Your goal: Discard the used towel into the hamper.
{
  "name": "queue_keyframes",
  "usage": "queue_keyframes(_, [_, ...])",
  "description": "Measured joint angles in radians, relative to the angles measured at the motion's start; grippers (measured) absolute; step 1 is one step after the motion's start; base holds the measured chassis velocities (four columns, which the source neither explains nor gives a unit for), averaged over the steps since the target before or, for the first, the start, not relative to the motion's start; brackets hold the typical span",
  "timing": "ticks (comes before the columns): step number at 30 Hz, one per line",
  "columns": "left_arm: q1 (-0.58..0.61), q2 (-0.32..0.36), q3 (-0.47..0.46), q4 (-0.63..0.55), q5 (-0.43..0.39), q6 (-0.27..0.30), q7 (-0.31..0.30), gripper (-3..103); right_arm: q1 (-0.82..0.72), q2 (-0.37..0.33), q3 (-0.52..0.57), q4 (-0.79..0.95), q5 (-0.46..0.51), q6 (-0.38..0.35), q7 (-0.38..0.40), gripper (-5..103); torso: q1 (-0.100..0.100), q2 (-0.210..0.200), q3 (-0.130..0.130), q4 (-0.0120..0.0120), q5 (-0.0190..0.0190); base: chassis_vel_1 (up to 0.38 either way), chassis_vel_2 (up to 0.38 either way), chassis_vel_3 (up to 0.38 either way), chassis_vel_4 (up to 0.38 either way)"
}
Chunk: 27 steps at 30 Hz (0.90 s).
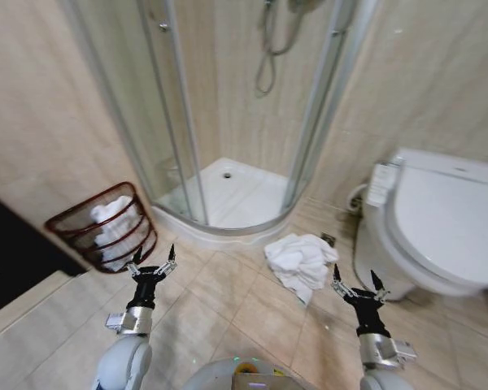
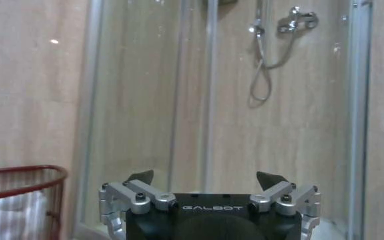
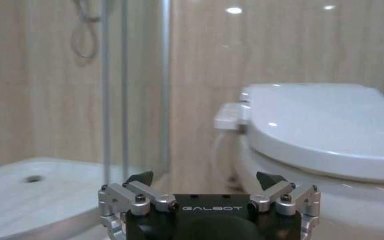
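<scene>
A crumpled white towel lies on the tiled floor between the shower base and the toilet. The reddish-brown openwork hamper stands at the left by the wall, with white cloth inside it; its rim also shows in the left wrist view. My left gripper hangs open just right of the hamper, nothing between its fingers. My right gripper is open too, a little right of and nearer than the towel, holding nothing. Both sets of jaws stand spread in the wrist views.
A curved glass shower cubicle with a white base fills the far corner. A white toilet with its lid down stands at the right. A dark panel borders the left. Bare tiled floor lies between my arms.
</scene>
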Motion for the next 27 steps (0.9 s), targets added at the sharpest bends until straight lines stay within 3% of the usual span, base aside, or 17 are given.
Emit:
queue_keyframes(5, [0.003, 0.001, -0.001, 0.001, -0.006, -0.002, -0.002, 100, 0.001, 0.005, 0.0, -0.01, -0.011, 0.006, 0.027, 100, 0.0, 0.0, 0.0, 0.0001, 0.0002, -0.062, -0.056, -0.042, -0.039])
queue_keyframes(27, [0.005, 0.0, -0.002, -0.004, -0.006, -0.003, 0.0, 100, -0.006, 0.002, 0.005, -0.024, -0.013, 0.036, 0.021, 100, 0.0, 0.0, 0.0, 0.0003, 0.0001, -0.035, 0.031, 0.035, -0.033])
